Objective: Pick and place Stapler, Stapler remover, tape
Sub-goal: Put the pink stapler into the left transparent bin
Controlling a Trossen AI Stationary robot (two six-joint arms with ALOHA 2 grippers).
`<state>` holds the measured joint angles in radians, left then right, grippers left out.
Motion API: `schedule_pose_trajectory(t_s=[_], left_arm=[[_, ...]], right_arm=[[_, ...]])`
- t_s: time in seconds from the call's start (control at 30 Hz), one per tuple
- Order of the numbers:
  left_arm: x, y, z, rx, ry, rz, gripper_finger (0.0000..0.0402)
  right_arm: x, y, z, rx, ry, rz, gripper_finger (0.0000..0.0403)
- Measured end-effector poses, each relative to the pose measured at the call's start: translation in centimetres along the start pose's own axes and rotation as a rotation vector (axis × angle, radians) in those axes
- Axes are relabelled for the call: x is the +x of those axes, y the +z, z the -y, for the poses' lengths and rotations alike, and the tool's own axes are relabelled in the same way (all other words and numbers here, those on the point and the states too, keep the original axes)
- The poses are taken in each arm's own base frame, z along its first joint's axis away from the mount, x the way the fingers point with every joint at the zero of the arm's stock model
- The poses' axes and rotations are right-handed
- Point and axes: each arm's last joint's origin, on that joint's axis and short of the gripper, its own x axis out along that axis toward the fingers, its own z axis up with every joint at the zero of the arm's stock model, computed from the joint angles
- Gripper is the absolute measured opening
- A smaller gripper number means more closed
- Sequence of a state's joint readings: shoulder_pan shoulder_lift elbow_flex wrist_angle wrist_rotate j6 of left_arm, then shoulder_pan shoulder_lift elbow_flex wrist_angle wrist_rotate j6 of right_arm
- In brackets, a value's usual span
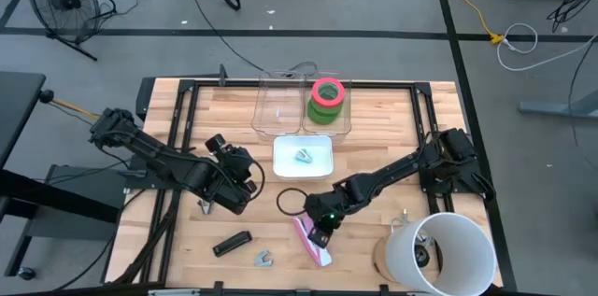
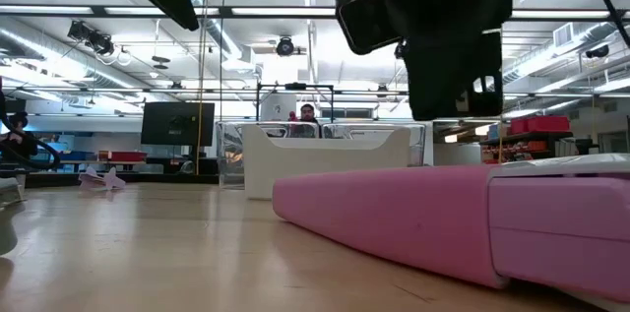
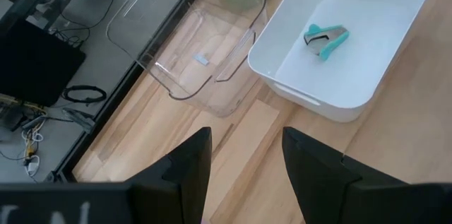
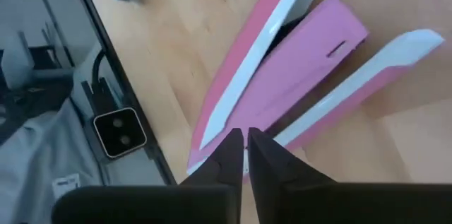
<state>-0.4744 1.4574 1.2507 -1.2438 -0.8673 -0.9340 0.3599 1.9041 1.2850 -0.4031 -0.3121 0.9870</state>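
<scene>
A pink stapler (image 1: pixel 318 247) lies on the table near the front edge, swung open, with its arms fanned apart (image 4: pixel 282 61). My right gripper (image 4: pixel 244 140) is shut, slanting down over the end where the arms meet; the low view shows it (image 2: pixel 453 76) above the pink body (image 2: pixel 413 216). My left gripper (image 1: pixel 227 195) hangs open over bare wood at the left, holding nothing (image 3: pixel 247 174). A teal stapler remover (image 3: pixel 326 39) lies in the white tray (image 1: pixel 280 167). Green and pink-red tape rolls (image 1: pixel 327 100) are stacked in a clear bin. My right gripper's shut fingertips (image 4: pixel 232 146) stand at the stapler's joined end (image 4: pixel 212 155), coming from above on a slant. I cannot tell whether they touch it. The stapler rests flat on the table.
A black stapler (image 1: pixel 232 243) and a grey stapler remover (image 1: pixel 264 259) lie near the front left. A black cable loops out from my right gripper. A second clear bin (image 1: pixel 278 107) stands at the back, and a white cylinder (image 1: pixel 448 254) at the front right.
</scene>
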Motion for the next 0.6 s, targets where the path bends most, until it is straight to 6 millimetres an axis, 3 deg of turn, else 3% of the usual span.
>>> schedule_pose_trajectory(t_s=[0.4,0.6], left_arm=[[0.0,0.0,0.0,-0.005,-0.002,0.001,0.0179],[0.0,0.0,0.0,-0.006,-0.003,0.001,0.0179]], right_arm=[[0.0,0.0,0.9,0.044,-0.132,0.065,0.0136],[1.5,-0.1,1.6,0.068,-0.183,0.057,0.0156]])
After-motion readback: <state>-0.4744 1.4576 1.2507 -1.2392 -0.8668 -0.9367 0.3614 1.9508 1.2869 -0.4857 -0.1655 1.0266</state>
